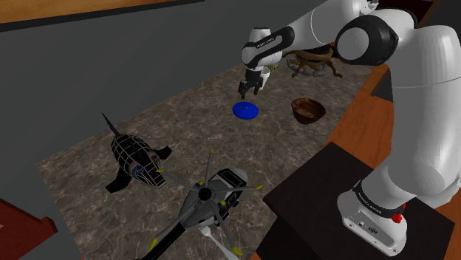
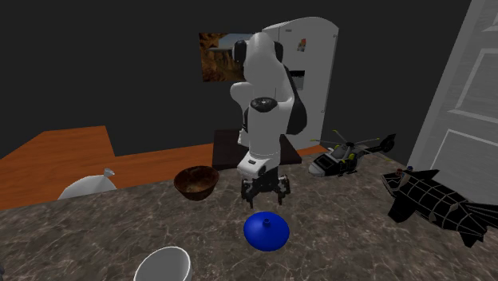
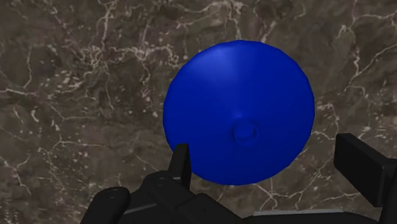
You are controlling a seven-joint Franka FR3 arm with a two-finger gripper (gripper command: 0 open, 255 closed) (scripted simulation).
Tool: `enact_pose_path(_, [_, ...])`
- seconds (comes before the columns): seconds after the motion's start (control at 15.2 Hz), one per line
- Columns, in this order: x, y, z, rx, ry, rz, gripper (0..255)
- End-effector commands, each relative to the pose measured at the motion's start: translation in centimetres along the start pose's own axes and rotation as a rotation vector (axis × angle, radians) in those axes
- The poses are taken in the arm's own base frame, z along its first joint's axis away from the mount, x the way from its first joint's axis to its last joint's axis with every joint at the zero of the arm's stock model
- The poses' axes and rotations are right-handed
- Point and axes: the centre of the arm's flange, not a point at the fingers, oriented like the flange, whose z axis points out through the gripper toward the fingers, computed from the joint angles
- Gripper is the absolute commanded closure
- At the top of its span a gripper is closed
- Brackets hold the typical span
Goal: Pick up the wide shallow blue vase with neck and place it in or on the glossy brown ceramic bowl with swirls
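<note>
The blue vase (image 1: 244, 111) is a wide, shallow disc with a small neck on top, resting on the dark marble tabletop (image 1: 96, 148). It also appears as the blue vase (image 2: 266, 231) and, close up, the blue vase (image 3: 239, 112). My gripper (image 1: 249, 92) hangs a little above it, open, with nothing between its fingers. In the second exterior view the gripper (image 2: 265, 194) sits just behind and above the vase. In the wrist view the gripper (image 3: 267, 167) straddles the vase's near side from above. The brown bowl (image 1: 308, 110) stands to the vase's right in the shoulder view; the brown bowl (image 2: 196, 182) is empty.
A black wire-frame shark model (image 1: 137, 159) and a toy helicopter (image 1: 210, 198) lie near the table's front. A brown wreath-like object (image 1: 314, 63) sits behind the bowl. Two white bowls (image 2: 163, 265) (image 2: 86, 188) are in the second exterior view.
</note>
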Motion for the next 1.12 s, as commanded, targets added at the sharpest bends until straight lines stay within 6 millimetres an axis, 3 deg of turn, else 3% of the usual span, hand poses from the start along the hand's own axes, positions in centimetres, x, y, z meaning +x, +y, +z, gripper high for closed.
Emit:
enact_pose_path(0.0, [0.9, 0.0, 1.6, 0.002, -0.006, -0.002, 0])
enact_pose_path(0.46, [0.9, 0.0, 5.1, 0.002, -0.006, -0.002, 0])
enact_pose_path(0.92, [0.9, 0.0, 5.1, 0.002, -0.006, -0.002, 0])
enact_pose_path(0.99, [0.9, 0.0, 5.1, 0.002, -0.006, -0.002, 255])
enact_pose_path(1.06, [0.9, 0.0, 5.1, 0.002, -0.006, -0.002, 255])
